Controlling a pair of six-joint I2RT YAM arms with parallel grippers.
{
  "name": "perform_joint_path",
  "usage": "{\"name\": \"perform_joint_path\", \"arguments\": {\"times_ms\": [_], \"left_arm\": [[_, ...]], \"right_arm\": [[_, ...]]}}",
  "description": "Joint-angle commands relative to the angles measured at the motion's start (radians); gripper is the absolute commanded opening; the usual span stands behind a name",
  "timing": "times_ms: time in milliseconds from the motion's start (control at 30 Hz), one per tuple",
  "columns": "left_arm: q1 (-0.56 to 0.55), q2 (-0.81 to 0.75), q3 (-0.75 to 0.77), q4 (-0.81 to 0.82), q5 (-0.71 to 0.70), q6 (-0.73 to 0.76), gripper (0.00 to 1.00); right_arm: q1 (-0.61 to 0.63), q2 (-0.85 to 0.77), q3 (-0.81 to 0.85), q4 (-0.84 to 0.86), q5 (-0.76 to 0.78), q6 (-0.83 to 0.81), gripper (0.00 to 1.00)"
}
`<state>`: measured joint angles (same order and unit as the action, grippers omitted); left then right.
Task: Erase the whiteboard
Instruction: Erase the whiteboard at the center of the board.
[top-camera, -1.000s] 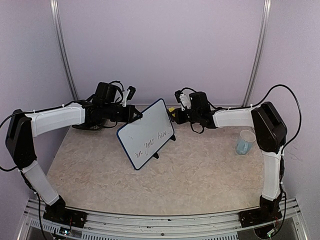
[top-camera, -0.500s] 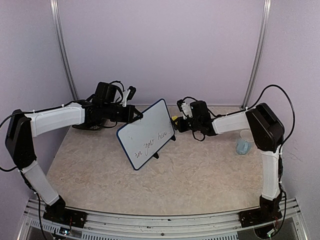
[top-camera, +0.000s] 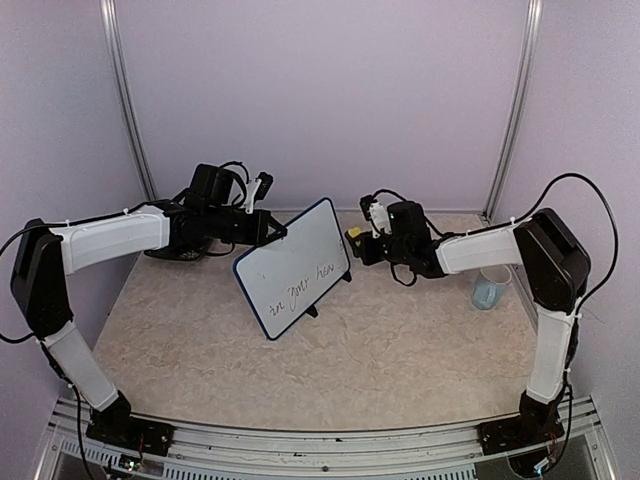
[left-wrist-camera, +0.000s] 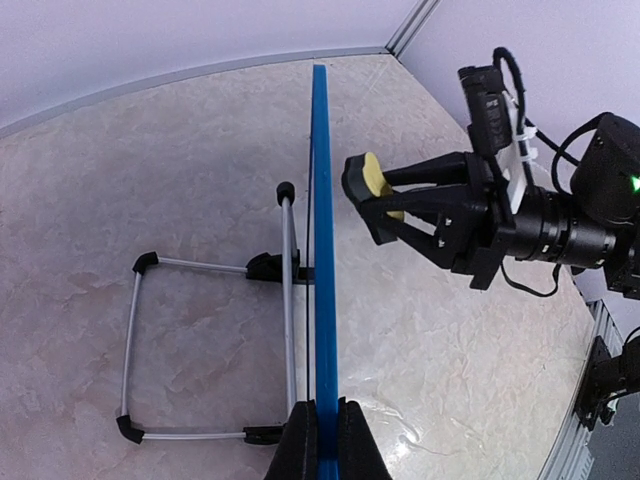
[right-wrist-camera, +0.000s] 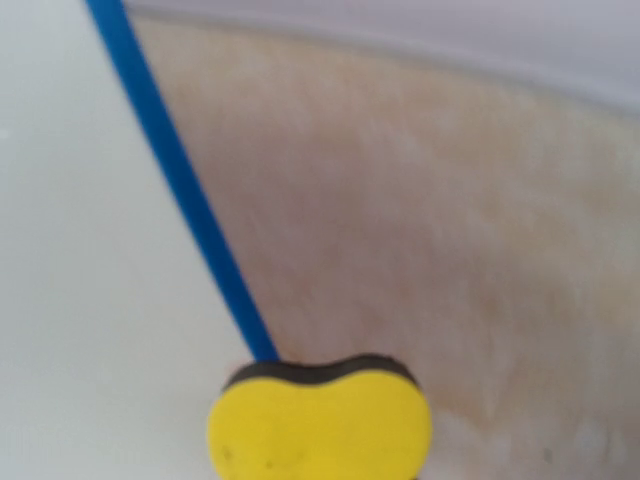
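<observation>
The whiteboard (top-camera: 295, 265) stands tilted mid-table on its wire stand, with dark handwriting on its white face. My left gripper (top-camera: 272, 233) is shut on the blue frame at the board's upper left edge; in the left wrist view its fingers (left-wrist-camera: 300, 445) pinch the frame (left-wrist-camera: 321, 200) edge-on. My right gripper (top-camera: 360, 243) is shut on a yellow sponge (top-camera: 353, 235) with a black backing, just off the board's right edge. In the right wrist view the sponge (right-wrist-camera: 320, 425) fills the bottom, next to the blue frame (right-wrist-camera: 180, 190) and white face (right-wrist-camera: 80, 260).
A clear plastic cup (top-camera: 490, 285) stands at the right, beside the right arm. The board's wire stand (left-wrist-camera: 285, 300) with black feet rests on the marbled table behind the board. A dark object (top-camera: 175, 252) lies under the left arm.
The right arm has swung its elbow out to the right and the wrist has dropped a little. The sponge stays by the board's right edge. Left arm and board have not moved.
</observation>
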<state>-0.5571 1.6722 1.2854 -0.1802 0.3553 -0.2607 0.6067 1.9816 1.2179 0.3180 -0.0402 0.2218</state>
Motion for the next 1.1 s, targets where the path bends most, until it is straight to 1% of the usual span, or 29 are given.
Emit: {"name": "perform_joint_path", "arguments": {"times_ms": [0,100,333,433,633,833,933,1067], "left_arm": [[-0.029,0.019,-0.01,-0.114,0.064,0.013,0.0],[-0.028,0.02,-0.01,-0.113,0.064,0.013,0.0],[-0.03,0.021,-0.01,-0.113,0.063,0.014,0.0],[-0.028,0.023,-0.009,-0.114,0.065,0.014,0.0],[-0.027,0.022,-0.008,-0.113,0.068,0.014,0.0],[-0.027,0.023,-0.008,-0.114,0.069,0.012,0.0],[-0.03,0.019,-0.01,-0.114,0.067,0.012,0.0],[-0.03,0.017,-0.012,-0.113,0.066,0.013,0.0]], "right_arm": [[0.016,-0.056,-0.013,0.067,-0.023,-0.031,0.0],[0.028,-0.032,0.018,0.049,-0.025,-0.037,0.0],[0.036,0.089,0.175,-0.071,0.018,-0.036,0.0],[0.037,0.123,0.216,-0.105,0.024,-0.042,0.0],[0.048,0.126,0.168,-0.104,0.047,-0.039,0.0],[0.094,0.149,0.114,-0.108,0.103,-0.057,0.0],[0.099,0.158,0.089,-0.108,0.129,-0.03,0.0],[0.099,0.157,0.048,-0.095,0.126,-0.009,0.0]]}}
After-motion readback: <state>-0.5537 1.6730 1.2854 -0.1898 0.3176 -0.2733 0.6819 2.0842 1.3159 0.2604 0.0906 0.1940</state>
